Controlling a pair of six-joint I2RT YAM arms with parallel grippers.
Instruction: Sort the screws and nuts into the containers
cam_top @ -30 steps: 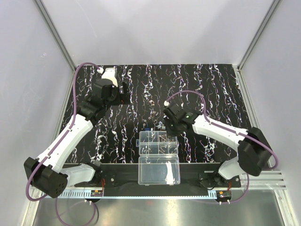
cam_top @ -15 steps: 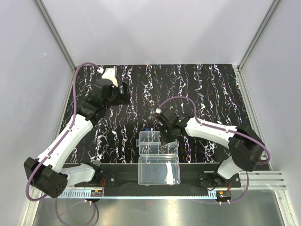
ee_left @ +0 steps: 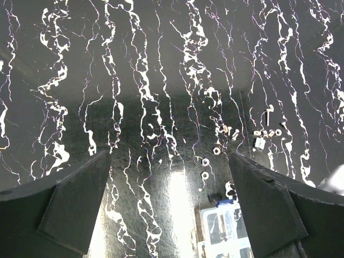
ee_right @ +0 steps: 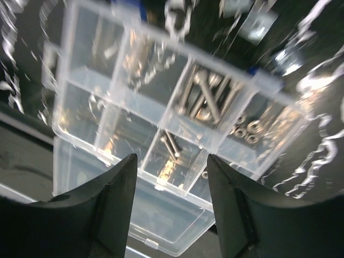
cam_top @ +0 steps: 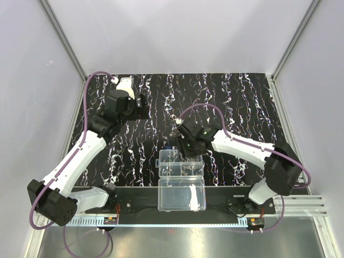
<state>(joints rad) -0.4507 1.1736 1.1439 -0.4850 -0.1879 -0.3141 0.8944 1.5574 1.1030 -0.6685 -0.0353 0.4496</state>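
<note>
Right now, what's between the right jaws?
In the right wrist view, the right jaws are open and grip nothing. Through the gap shows one compartment of the organizer box, with slim screws lying in it.

The right gripper (ee_right: 171,161), jaws apart, hangs over the containers (cam_top: 167,161) at their far right, blocking that corner from above; the left cells are reachable. Loose nuts (ee_left: 205,161) and screws (ee_left: 269,115) dot the mat (cam_top: 242,102) beyond. The left arm (cam_top: 80,153) stands well apart, far left.

Screws and nuts, partly sorted.
I see long silvery screws (ee_right: 207,99) piled in one of the clear containers (ee_right: 188,48), small nuts (ee_right: 247,129) in its neighbour; more of both lie scattered loose on the desk (ee_left: 80,80).
</note>
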